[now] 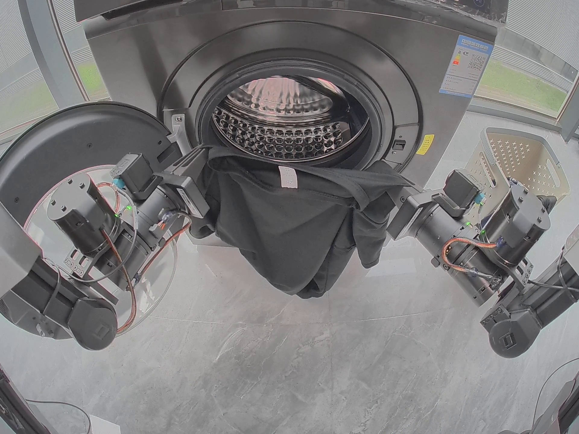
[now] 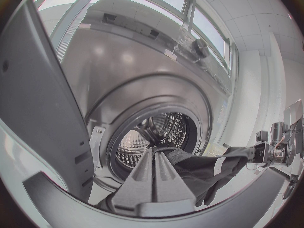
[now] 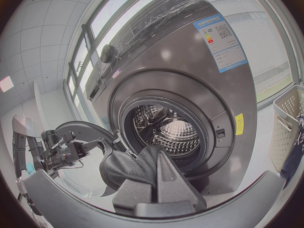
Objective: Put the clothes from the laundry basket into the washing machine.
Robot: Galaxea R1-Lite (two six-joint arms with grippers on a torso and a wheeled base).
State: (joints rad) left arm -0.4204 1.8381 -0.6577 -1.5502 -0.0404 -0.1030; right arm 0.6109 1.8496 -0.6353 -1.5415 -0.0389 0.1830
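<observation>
Black garment (image 1: 295,224) — both ends clamped tight, left gripper (image 1: 199,173) and right gripper (image 1: 395,203).
Stretched crosswise — drum (image 1: 283,122) mouth just beyond.

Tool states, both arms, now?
Left tool: shut on the black garment.
Right tool: shut on the same black garment, opposite end.
</observation>
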